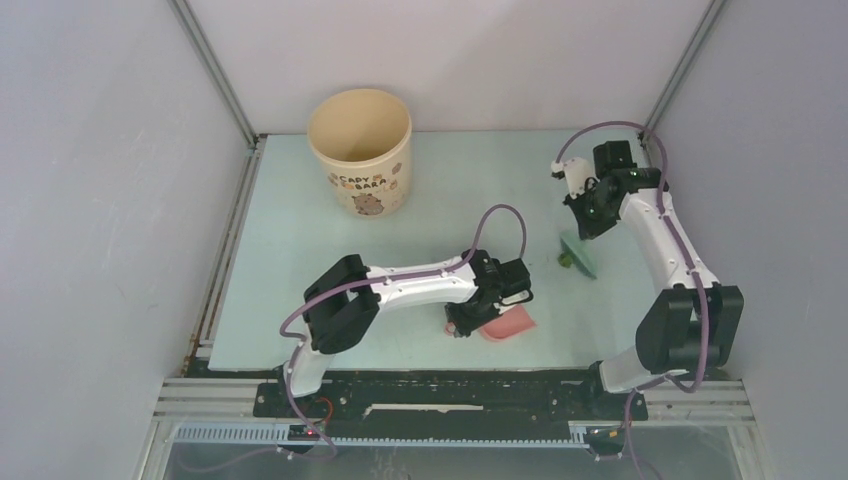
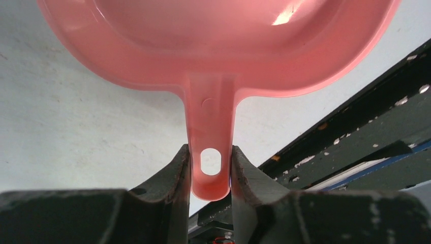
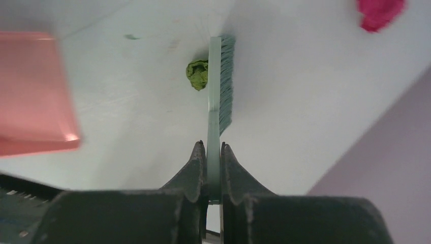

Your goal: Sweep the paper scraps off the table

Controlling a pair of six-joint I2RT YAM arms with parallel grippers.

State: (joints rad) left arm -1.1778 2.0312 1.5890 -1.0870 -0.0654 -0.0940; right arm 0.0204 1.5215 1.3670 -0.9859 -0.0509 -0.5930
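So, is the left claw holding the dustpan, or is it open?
Holding it. The left claw is shut on the dustpan handle; both fingers press its sides.

Lab enclosure: panel walls (image 1: 90,200), metal-railed table (image 1: 300,240).

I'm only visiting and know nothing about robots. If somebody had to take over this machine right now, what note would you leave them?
Left pincer: shut on the handle of the pink dustpan, which sits near the near edge of the table.
Right pincer: shut on the brush.
Scraps: a green scrap lies against the brush, on the dustpan's side. A magenta scrap lies further off on the table.
Done: both tools are in hand. No scraps show in the visible part of the pan.
Left: sweep both scraps into the dustpan.
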